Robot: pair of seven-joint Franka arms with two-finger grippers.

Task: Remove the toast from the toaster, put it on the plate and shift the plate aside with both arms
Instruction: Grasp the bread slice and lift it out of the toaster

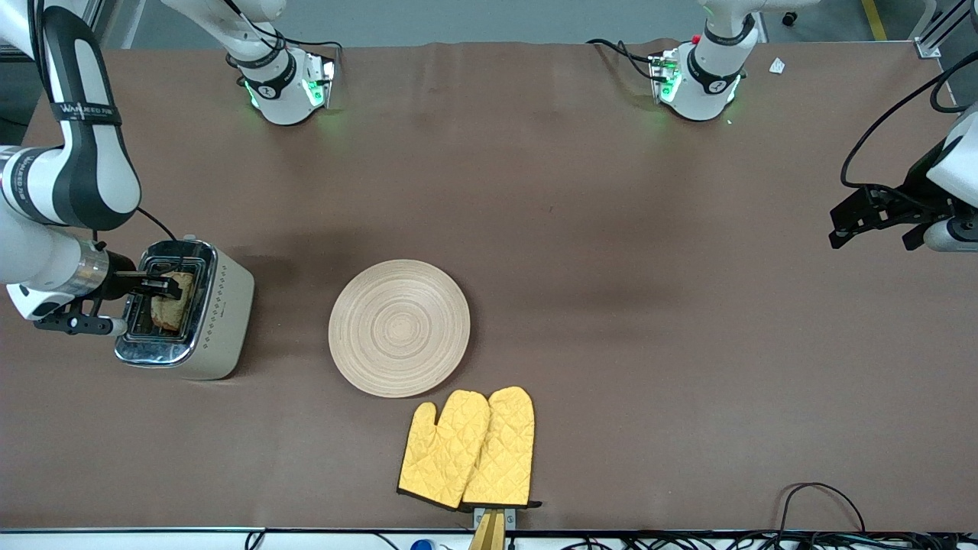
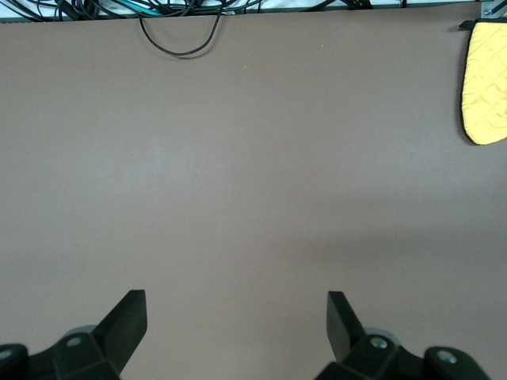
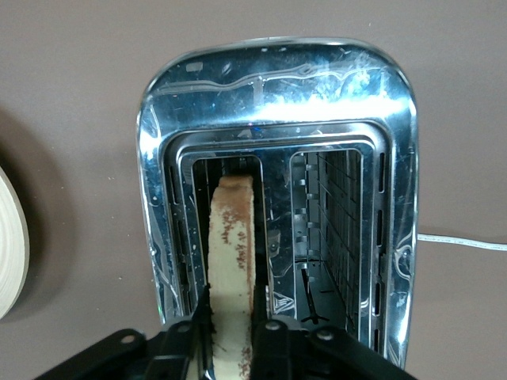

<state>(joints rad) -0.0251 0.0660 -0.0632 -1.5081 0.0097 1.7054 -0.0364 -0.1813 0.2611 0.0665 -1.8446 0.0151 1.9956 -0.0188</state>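
Observation:
The toast (image 1: 172, 309) stands upright in one slot of the chrome toaster (image 1: 200, 336) at the right arm's end of the table. My right gripper (image 1: 164, 286) is over the toaster, shut on the toast's top edge. In the right wrist view its fingers (image 3: 232, 317) press both faces of the slice (image 3: 232, 237). The wooden plate (image 1: 399, 327) lies bare at mid-table, beside the toaster; its rim shows in the right wrist view (image 3: 9, 245). My left gripper (image 1: 844, 228) waits open and empty above bare table at the left arm's end (image 2: 236, 305).
Two yellow oven mitts (image 1: 470, 451) lie side by side just nearer the front camera than the plate; one shows in the left wrist view (image 2: 485, 87). The toaster's second slot (image 3: 333, 229) is empty. Cables (image 1: 817, 496) trail along the table's front edge.

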